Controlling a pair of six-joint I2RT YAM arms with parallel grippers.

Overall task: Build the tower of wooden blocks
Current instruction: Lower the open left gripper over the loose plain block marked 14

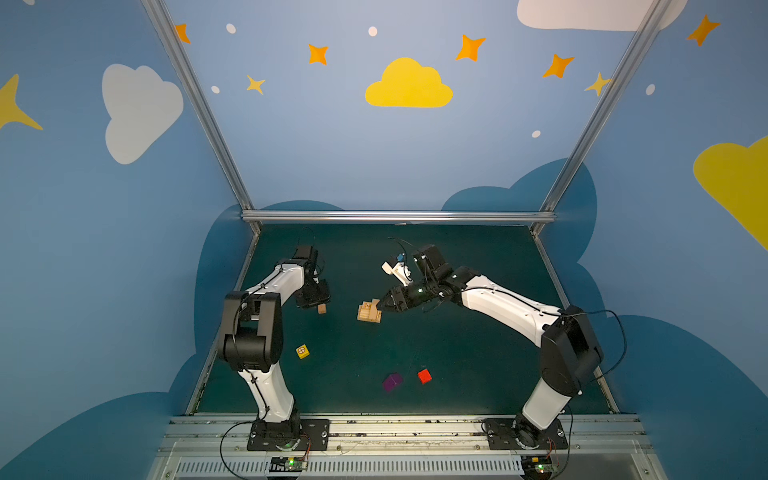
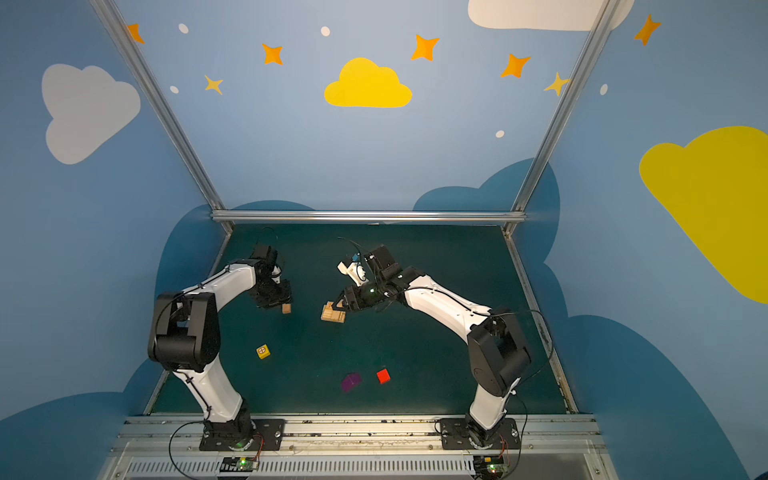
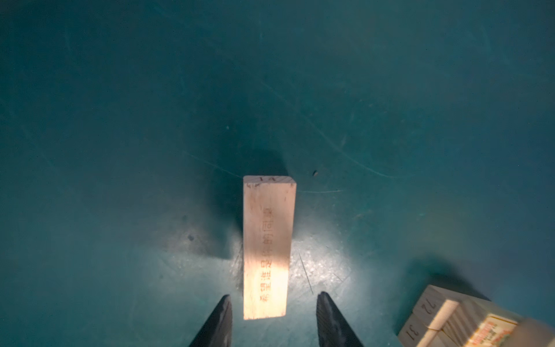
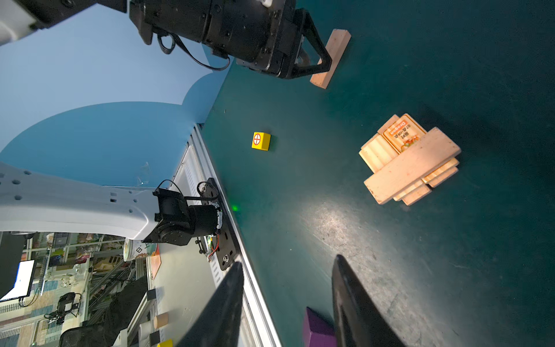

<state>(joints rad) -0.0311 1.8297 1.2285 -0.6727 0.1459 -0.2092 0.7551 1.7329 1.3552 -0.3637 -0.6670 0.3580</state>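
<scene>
**Tower** (image 4: 411, 159): a low stack of pale planks near the middle of the tabletop (image 1: 478, 353), with one long plank laid crosswise on top.
- Markings: the orange-printed plank (image 4: 401, 133) beneath it read "Dragon", with smaller lines too fine to read.
- Two plank ends in the left wrist view bore "72" and "31".

**Loose plank** (image 3: 265, 246): lay flat on the tabletop, left of the tower and apart from it. A row of orange characters ran along its face, not legible.

**Left claw** (image 3: 274, 294): jaws apart, straddling the loose plank's near end, with a gap showing on each side.

**Right claw** (image 4: 288, 260): jaws apart and empty, close to the tower's right side, its fingers clear of the planks.

**Yellow cube** (image 1: 302, 351): carried a red circled cross on white and sat toward the front left.

**Red cube** (image 1: 424, 376) and **purple cube** (image 1: 392, 382): sat near each other at the front centre.

**Surface:** dark green, scuffed and scratched.

**Room:** blue walls (image 1: 311, 145) painted with a yellow cloud (image 1: 409, 85) and orange stars (image 1: 318, 54), edged by aluminium frame rails (image 1: 395, 216).
</scene>
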